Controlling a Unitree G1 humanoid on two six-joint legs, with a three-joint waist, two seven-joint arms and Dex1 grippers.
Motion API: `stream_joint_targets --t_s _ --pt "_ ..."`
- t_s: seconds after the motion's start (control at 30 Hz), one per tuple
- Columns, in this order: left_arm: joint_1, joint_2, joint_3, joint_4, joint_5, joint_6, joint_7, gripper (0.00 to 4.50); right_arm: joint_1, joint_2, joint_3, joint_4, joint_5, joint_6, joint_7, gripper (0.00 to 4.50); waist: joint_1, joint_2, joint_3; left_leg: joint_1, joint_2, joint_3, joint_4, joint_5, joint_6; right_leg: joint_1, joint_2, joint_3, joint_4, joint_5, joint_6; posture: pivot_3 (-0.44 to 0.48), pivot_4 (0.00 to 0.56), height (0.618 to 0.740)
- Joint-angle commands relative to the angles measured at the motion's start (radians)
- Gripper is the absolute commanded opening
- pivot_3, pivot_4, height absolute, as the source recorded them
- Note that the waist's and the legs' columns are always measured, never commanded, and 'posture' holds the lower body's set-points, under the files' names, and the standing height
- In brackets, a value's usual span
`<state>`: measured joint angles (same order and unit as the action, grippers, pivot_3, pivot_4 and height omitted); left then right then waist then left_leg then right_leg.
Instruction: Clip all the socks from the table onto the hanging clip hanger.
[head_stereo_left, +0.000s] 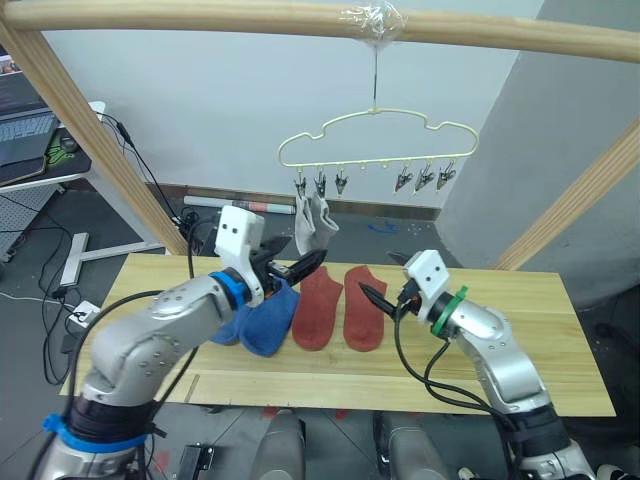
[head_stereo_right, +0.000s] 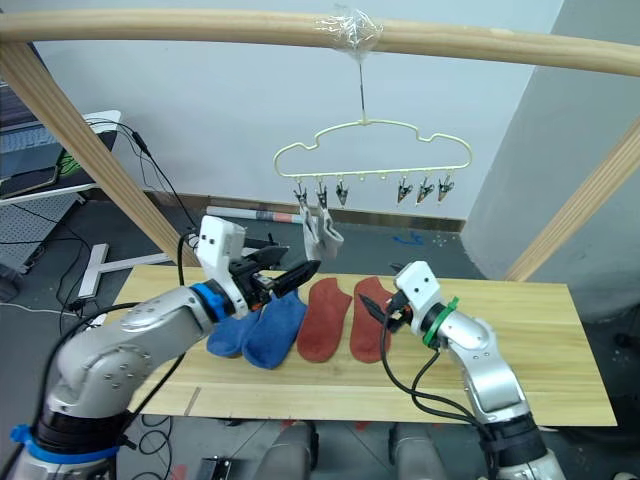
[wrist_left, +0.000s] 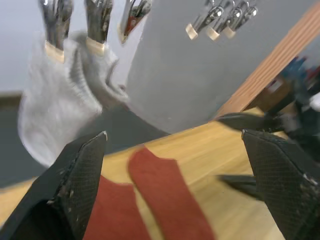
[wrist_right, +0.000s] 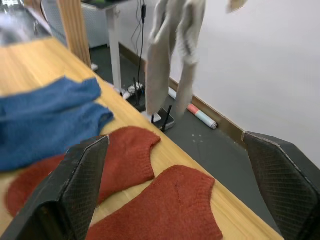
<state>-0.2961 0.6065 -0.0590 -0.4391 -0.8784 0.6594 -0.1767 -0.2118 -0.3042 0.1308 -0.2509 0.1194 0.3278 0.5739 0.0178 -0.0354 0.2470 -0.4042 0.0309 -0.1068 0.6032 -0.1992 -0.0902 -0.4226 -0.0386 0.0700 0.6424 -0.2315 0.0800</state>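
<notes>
Left gripper (head_stereo_left: 296, 268) spread wide, empty, poised over blue socks (head_stereo_left: 262, 320). Right gripper (head_stereo_left: 373, 297) likewise wide and empty, just beside red socks (head_stereo_left: 340, 307) lying flat on table (head_stereo_left: 540, 340). Two grey socks (head_stereo_left: 314, 222) already clipped on clip hanger (head_stereo_left: 380, 145). Judged soft, light, limp; best pinched at cuff. Left wrist view alone resolves clip tips (wrist_left: 55, 50) biting grey cuffs.

Four socks (head_stereo_left: 322, 308) are laid side by side on the table (head_stereo_left: 560, 350); two more (head_stereo_left: 312, 222) are clipped at the left end of the clip hanger (head_stereo_left: 380, 150), hung above behind.
</notes>
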Motion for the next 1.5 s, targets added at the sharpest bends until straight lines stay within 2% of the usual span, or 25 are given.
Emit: stream_joint_targets --t_s 0.03,0.13,0.3,0.47,0.6,0.87,1.0,1.13,1.5 --pt "-0.025 -0.076 -0.087 0.059 0.250 -0.188 -0.037 3.31 0.012 -0.030 -0.059 -0.180 0.092 0.111 0.006 4.50 0.000 0.000 0.000 0.000 0.000 0.000 0.000 0.000 0.000 0.000 0.000 0.000 0.000 0.000 0.000 0.043 0.190 0.740" --pt "-0.061 -0.174 -0.128 0.163 0.394 -0.299 -0.023 2.49 0.023 -0.082 -0.051 -0.231 0.092 0.125 0.029 4.50 -0.003 -0.001 0.000 -0.001 0.000 0.000 0.001 0.000 0.000 0.000 0.000 0.000 0.000 0.000 0.000 0.023 0.191 0.740" --pt "-0.130 -0.327 -0.164 0.347 0.569 -0.445 -0.010 2.49 -0.026 -0.118 -0.102 -0.265 0.135 0.174 0.013 4.50 -0.014 0.000 0.000 -0.005 -0.001 -0.001 0.005 0.000 0.000 0.000 0.000 -0.001 -0.001 0.001 0.002 -0.008 0.190 0.740" --pt "-0.154 -0.393 -0.162 0.437 0.654 -0.518 -0.039 2.49 -0.075 -0.126 -0.130 -0.283 0.180 0.229 0.000 4.50 -0.036 0.000 0.000 -0.005 -0.001 -0.002 0.005 0.000 0.000 -0.001 0.000 -0.001 0.000 0.002 0.003 -0.022 0.191 0.740" --pt "-0.184 -0.454 -0.133 0.526 0.703 -0.554 0.001 2.49 -0.120 -0.130 -0.154 -0.310 0.235 0.299 -0.010 4.50 -0.050 0.000 0.000 -0.005 -0.001 -0.002 0.005 0.000 0.000 -0.001 0.000 -0.001 0.000 0.004 0.008 -0.061 0.197 0.740" --pt "-0.241 -0.508 -0.079 0.646 0.786 -0.626 0.044 2.49 -0.160 -0.145 -0.189 -0.336 0.319 0.386 -0.030 4.50 -0.054 0.000 0.000 -0.005 -0.001 -0.002 0.006 0.000 0.001 -0.001 0.000 -0.001 0.000 0.005 0.008 -0.070 0.200 0.740" --pt "-0.349 -0.542 -0.051 0.802 0.819 -0.675 0.076 2.49 -0.163 -0.175 -0.206 -0.303 0.315 0.357 -0.015 4.50 -0.050 0.000 0.000 -0.005 -0.001 -0.003 0.007 0.000 0.001 -0.001 0.000 -0.002 0.000 0.005 0.009 -0.080 0.201 0.740" --pt "-0.401 -0.556 -0.030 0.873 0.830 -0.718 0.075 2.49 -0.162 -0.194 -0.215 -0.287 0.315 0.339 -0.010 4.50 -0.056 0.000 0.000 -0.005 -0.001 -0.002 0.007 0.000 0.001 0.000 0.000 -0.002 0.000 0.006 0.010 -0.091 0.199 0.740" --pt "-0.457 -0.562 -0.015 0.914 0.879 -0.763 0.103 2.49 -0.198 -0.202 -0.206 -0.312 0.331 0.371 -0.035 4.50 -0.076 0.000 0.000 -0.005 -0.001 -0.002 0.007 0.000 0.001 0.000 0.000 -0.002 0.001 0.006 0.010 -0.098 0.191 0.740"
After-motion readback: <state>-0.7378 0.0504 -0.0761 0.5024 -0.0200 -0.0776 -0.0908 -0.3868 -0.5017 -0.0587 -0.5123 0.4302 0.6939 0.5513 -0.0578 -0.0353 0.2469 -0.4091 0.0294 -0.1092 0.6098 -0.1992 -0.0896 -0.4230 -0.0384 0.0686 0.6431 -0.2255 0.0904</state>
